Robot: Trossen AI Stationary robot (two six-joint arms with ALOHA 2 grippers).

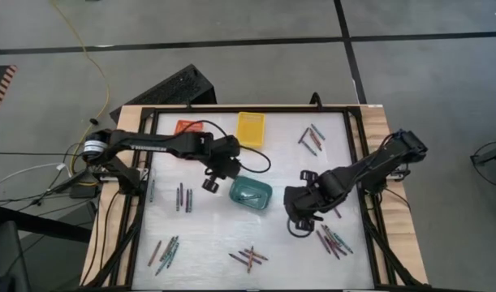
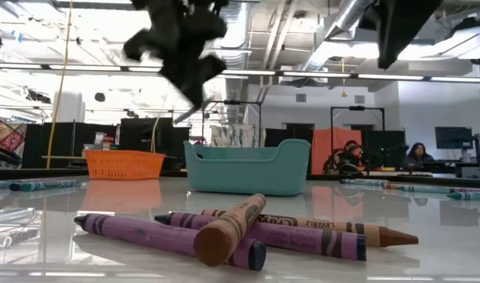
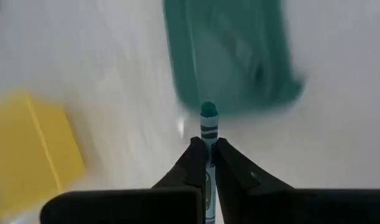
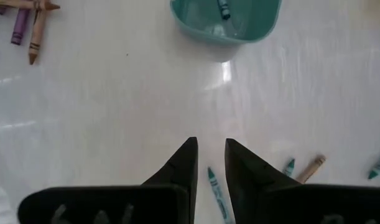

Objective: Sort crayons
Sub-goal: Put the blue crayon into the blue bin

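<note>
My left gripper hangs above the table just left of the teal basket and is shut on a teal crayon. In the left wrist view the teal basket lies ahead of the crayon's end. My right gripper stands open above the table, right of the teal basket, with nothing between its fingers. A teal crayon lies on the table under it. Another teal crayon lies in the basket. Loose crayons lie in clusters on the white table. My left gripper pinches the teal crayon's paper-wrapped shaft between its two fingers. The crayon lies along the fingers, and one end sticks out past the fingertips. The fingers slant down from above. The crayon is lifted clear of the table.
An orange basket and a yellow basket stand at the table's far edge. More crayon clusters lie at the far right, the left and the near left. A black frame borders the table. People sit in the room beyond.
</note>
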